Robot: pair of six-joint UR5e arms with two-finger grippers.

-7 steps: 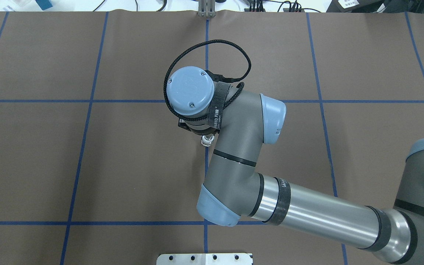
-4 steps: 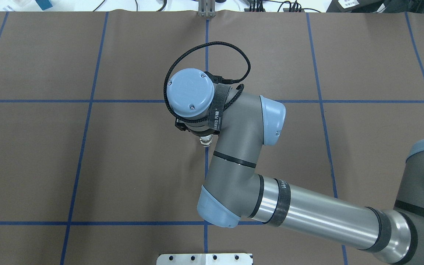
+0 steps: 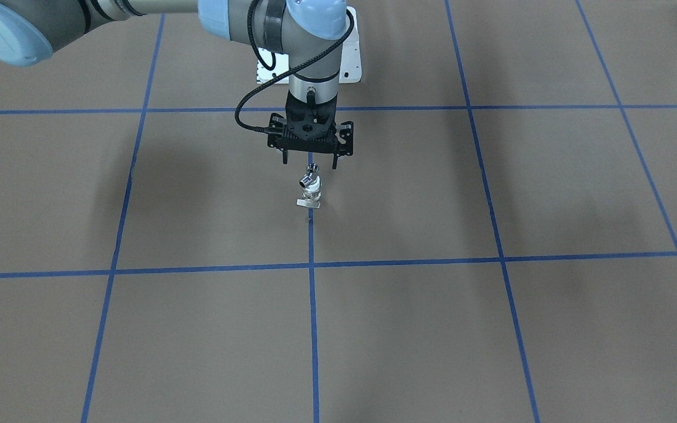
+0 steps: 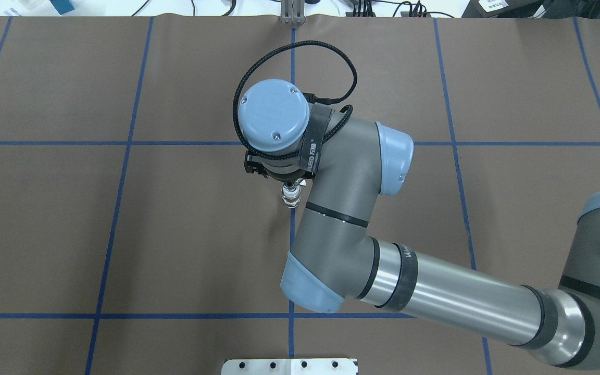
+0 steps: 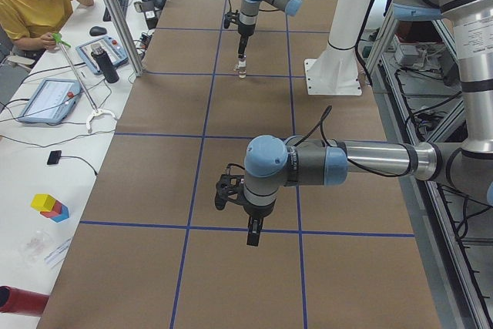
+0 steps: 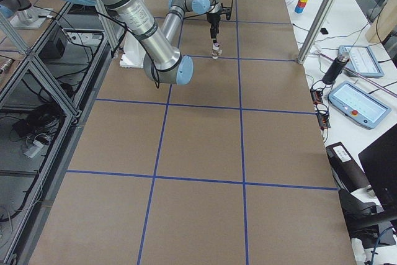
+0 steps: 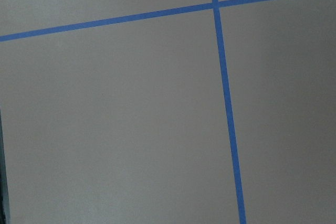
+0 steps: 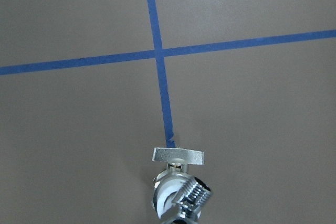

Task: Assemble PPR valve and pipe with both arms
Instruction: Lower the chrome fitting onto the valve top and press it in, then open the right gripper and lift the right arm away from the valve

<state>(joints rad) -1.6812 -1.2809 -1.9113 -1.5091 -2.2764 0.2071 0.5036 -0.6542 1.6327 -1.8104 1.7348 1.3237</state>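
Observation:
The PPR valve (image 3: 310, 191), with a white collar and a flat pale tab, stands on the brown table on a blue tape line. The chrome pipe (image 3: 311, 172) sits on top of it, joined. My right gripper (image 3: 309, 164) hangs straight above them, its two fingers spread on either side of the pipe's top and not touching it. In the right wrist view the tab (image 8: 178, 155) and the pipe (image 8: 192, 195) show at the bottom edge. My left gripper (image 5: 252, 240) hovers over bare table far from the parts; I cannot tell whether it is open or shut.
The white bolted pedestal plate (image 3: 351, 63) lies just behind the right wrist. An operator (image 5: 31, 7) sits beside the table's far long edge, with tablets and an aluminium post (image 5: 115, 15) there. Blue tape lines grid the brown table (image 4: 185, 224).
The right wrist has risen and shifted a little away from the robot. The joined valve and pipe stay standing in the same spot.

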